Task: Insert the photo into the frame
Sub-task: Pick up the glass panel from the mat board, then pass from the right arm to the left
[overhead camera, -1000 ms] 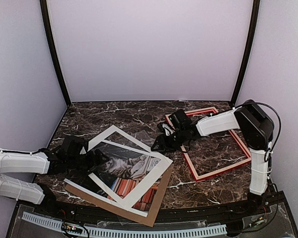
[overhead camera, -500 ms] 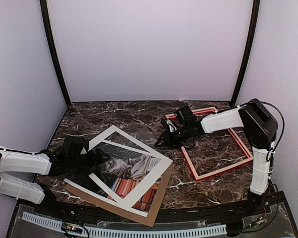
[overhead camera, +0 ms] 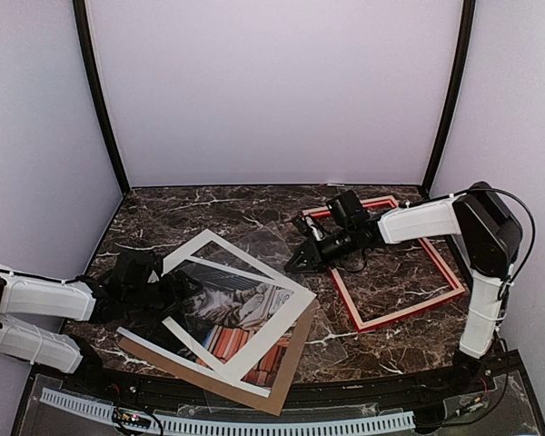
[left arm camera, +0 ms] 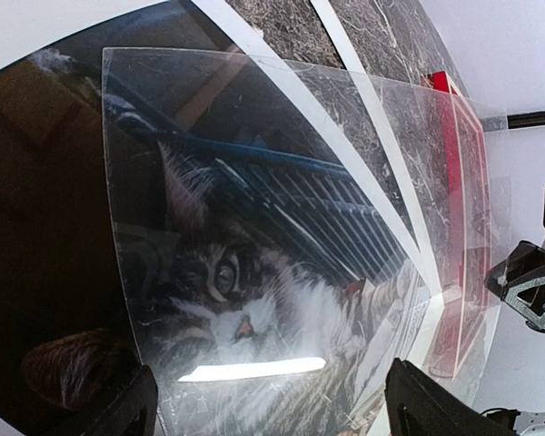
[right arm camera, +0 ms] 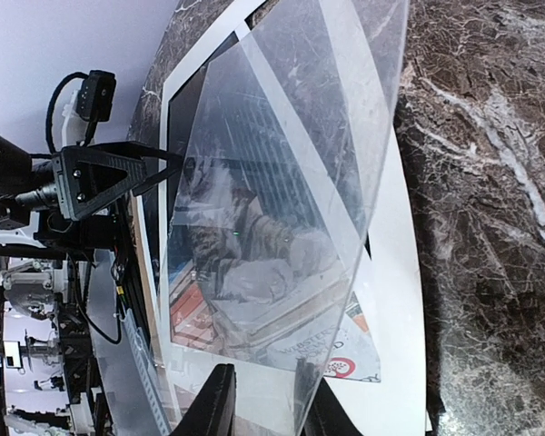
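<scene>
The cat photo lies at the front left under the white mat, on the brown backing board. The red frame lies flat at the right and holds nothing. My left gripper is open and low over the photo's left edge. In the left wrist view its gripper straddles the cat's face, which shows through a clear pane. My right gripper is closing on that pane's corner, between the stack and the frame. The pane is tilted up over the photo.
The dark marble table has purple walls behind and on both sides. A black rail with a white strip runs along the near edge. The right arm reaches across the frame's far rail.
My right gripper has risen and is closing on the clear pane. The left arm and the stack have not moved.
</scene>
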`<state>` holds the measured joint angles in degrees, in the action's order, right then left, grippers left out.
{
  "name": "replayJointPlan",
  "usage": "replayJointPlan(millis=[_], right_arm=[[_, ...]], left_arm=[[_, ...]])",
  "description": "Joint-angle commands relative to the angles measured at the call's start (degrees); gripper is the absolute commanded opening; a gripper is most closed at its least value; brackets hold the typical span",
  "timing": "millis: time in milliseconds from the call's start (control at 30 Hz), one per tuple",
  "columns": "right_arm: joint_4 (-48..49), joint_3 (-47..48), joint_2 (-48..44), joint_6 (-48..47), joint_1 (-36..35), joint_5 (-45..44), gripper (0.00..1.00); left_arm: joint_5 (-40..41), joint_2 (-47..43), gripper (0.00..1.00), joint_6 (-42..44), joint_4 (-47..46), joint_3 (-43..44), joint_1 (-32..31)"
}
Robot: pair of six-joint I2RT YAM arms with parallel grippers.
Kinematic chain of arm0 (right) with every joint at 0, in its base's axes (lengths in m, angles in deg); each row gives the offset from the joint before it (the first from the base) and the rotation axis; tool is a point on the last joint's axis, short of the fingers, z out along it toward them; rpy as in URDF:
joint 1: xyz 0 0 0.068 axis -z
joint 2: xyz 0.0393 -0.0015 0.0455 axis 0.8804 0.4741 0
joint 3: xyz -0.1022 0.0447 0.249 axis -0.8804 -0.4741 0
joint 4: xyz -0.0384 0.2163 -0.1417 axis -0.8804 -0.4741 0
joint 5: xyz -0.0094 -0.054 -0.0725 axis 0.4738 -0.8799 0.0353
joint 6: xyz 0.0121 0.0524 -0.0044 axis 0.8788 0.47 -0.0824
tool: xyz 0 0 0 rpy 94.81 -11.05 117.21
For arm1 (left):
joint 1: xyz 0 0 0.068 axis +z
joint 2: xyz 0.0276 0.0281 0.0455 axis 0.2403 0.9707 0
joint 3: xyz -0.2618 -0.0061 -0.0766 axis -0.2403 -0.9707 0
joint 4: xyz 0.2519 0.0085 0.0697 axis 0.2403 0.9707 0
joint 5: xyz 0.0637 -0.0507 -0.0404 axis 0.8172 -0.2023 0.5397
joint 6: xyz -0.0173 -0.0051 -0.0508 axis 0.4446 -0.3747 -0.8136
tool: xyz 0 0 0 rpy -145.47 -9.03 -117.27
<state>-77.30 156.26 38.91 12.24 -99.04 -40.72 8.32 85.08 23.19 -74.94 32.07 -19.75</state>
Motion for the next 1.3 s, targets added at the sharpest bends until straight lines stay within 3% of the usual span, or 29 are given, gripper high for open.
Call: replayJointPlan(millis=[0, 267, 700, 1100, 1267], right_arm=[[0.1, 0.3, -0.9, -1.4, 0.1, 2.8, 0.23], [0.1, 0.7, -1.1, -0.2, 1.2, 2.3, 0.0], [9.0, -2.9, -12.5, 3.5, 7.0, 14.9, 0.0], [9.2, -0.1, -19.6, 6.2, 7.8, 19.0, 0.0], [13.8, -1.3, -21.9, 10.0, 8.4, 20.9, 0.0]], left_arm=[[-0.1, 1.4, 0.9, 0.6, 3.0, -2.0, -0.5], [-0.4, -1.6, 0.91, 4.2, 0.7, -2.1, -0.6], [-4.9, -16.7, 0.99, 21.6, -1.0, -2.1, -0.5], [-11.7, -11.8, 0.99, 32.0, -3.8, 5.9, 1.1], [-15.6, -9.2, 0.99, 33.8, -5.3, 7.7, 2.0]])
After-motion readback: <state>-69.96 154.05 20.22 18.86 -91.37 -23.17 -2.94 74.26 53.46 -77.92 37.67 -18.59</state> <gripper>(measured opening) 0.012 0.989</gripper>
